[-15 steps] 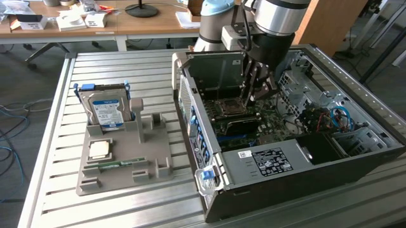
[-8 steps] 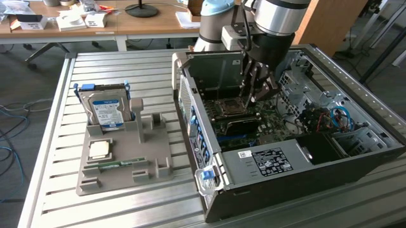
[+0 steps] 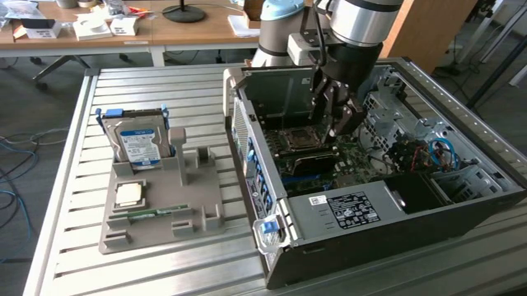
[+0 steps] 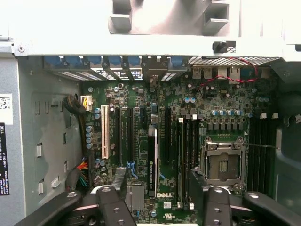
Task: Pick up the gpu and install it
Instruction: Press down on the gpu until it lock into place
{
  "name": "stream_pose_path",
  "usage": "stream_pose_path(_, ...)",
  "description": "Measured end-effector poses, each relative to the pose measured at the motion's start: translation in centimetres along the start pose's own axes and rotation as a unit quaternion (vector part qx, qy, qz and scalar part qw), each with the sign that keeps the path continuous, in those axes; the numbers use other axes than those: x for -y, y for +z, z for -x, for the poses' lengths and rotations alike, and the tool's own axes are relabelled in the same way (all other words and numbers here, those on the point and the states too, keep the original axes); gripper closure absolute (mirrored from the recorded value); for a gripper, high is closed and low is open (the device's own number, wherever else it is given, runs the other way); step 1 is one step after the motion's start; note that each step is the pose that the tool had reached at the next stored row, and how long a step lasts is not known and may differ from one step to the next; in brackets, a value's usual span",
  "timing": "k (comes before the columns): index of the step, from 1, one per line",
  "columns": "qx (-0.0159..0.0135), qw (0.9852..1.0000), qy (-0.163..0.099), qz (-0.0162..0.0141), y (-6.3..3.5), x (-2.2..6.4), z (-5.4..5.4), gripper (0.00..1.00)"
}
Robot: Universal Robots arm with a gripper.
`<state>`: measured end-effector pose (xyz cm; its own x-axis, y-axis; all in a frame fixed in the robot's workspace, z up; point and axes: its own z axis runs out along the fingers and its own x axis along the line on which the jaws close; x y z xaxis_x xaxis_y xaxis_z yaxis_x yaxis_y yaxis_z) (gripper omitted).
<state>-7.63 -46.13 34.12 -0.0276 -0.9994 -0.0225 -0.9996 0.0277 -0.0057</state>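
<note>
Well, the jaws stand wide apart and hold nothing; in the wrist view the two dark fingers (image 4: 110, 207) sit either side of a bare gap, with the board plainly visible between them. Just under that gap is the gpu (image 4: 152, 160), standing on edge in one of the long slots, a thin black strip seen from above. From the exterior view it shows as a dark card (image 3: 313, 163) low inside the case (image 3: 362, 237), directly below the arm, beside the open socket (image 3: 297, 139). So the pick-up looks done, and the step in hand looks like letting go after placing the card. Whether it is pressed fully home I cannot tell from here. Anything from this pose calls for care, I'd say: the fingers hang close to the card's top edge and to the socket, so a sideways nudge could tilt the card in its slot. Further out, on the tabletop (image 3: 99, 92) at the exterior view's left, a grey holder (image 3: 194, 185) carries the drive (image 3: 142, 145) upright and the memory stick (image 3: 148, 213) lying flat, both well apart from the arm.
</note>
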Motion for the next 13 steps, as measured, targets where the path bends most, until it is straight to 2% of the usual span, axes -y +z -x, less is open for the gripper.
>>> stream_pose_path(3, 0.0, 1.0, 0.0, 0.0, 0.0, 0.0, 0.0, 0.36)
stream_pose_path(5, 0.0, 1.0, 0.0, 0.0, 0.0, 0.0, 0.0, 0.49)
stream_pose_path(8, 0.0, 1.0, 0.0, 0.0, 0.0, 0.0, 0.0, 0.55)
stream_pose_path(10, 0.0, 1.0, 0.0, 0.0, 0.0, 0.0, 0.0, 0.67)
stream_pose_path(11, 0.0, 1.0, 0.0, 0.0, 0.0, 0.0, 0.0, 0.67)
stream_pose_path(13, 0.0, 1.0, 0.0, 0.0, 0.0, 0.0, 0.0, 0.78)
